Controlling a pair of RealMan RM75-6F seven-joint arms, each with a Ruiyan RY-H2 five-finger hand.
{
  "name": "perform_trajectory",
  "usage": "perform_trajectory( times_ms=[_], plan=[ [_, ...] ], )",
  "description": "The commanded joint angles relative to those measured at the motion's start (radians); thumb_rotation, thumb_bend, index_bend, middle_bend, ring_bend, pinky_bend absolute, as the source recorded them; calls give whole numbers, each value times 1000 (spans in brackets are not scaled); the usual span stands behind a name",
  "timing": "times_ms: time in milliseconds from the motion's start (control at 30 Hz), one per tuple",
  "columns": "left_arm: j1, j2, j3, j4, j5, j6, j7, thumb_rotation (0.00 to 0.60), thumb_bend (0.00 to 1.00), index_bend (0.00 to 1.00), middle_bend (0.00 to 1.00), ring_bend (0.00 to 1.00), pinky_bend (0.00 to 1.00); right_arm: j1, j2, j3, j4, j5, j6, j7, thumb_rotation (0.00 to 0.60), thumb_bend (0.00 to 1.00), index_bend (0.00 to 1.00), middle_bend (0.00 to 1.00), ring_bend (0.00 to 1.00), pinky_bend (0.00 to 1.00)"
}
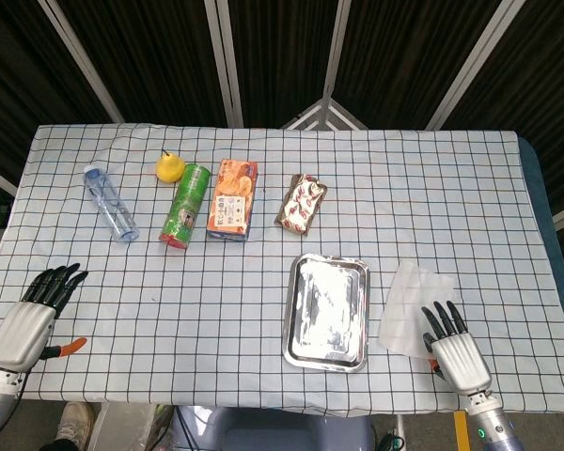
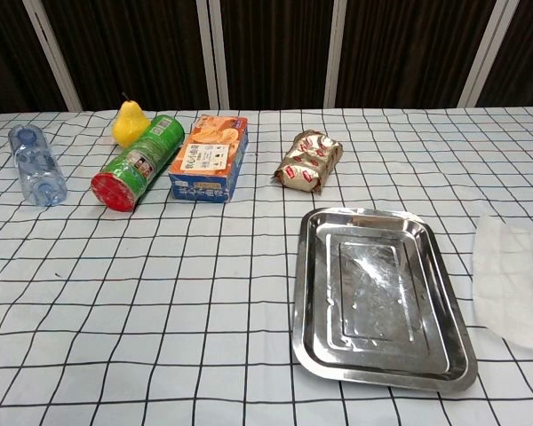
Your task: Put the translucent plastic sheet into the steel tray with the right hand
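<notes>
Translucent plastic sheet [image 1: 409,306] is partly lifted off the worktop [image 1: 451,197], just right of the steel tray [image 1: 326,311]. Your right hand [image 1: 456,352] is closing on its near edge; left hand [image 1: 26,324] open.

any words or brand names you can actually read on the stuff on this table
None reads clearly.
Orange box: label with print on its side, too blurred to read.
Green can: label text too small to read.
Snack pack: red and white markings, illegible.
Clear bottle, pear, steel tray, translucent plastic sheet: no text visible.
</notes>
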Motion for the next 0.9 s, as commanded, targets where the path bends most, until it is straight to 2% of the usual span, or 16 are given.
perform_trajectory(
  times_ms=[33, 200, 367, 700, 900],
  plan=[
    [0, 0, 0, 0, 0, 0, -1, 600, 6, 0, 0, 0, 0, 3, -5, -8, 9, -21, 25, 23, 600, 507, 696, 202, 6, 0],
    [0, 0, 0, 1, 1, 1, -3, 600, 6, 0, 0, 0, 0, 13, 8, -7, -26, -54, 65, 48, 600, 522, 709, 213, 7, 0],
    [0, -1, 0, 2, 1, 0, 0, 600, 6, 0, 0, 0, 0, 44, 44, 23, -132, -92, 114, 48, 600, 524, 709, 213, 7, 0],
    [-1, 0, 1, 1, 2, -2, 0, 600, 6, 0, 0, 0, 0, 89, 108, 73, -302, -107, 111, -17, 600, 523, 709, 214, 7, 0],
    [-2, 0, 0, 2, 2, -2, 1, 600, 6, 0, 0, 0, 0, 106, 108, 72, -380, -147, 114, -40, 600, 525, 708, 213, 7, 0]
  ],
)
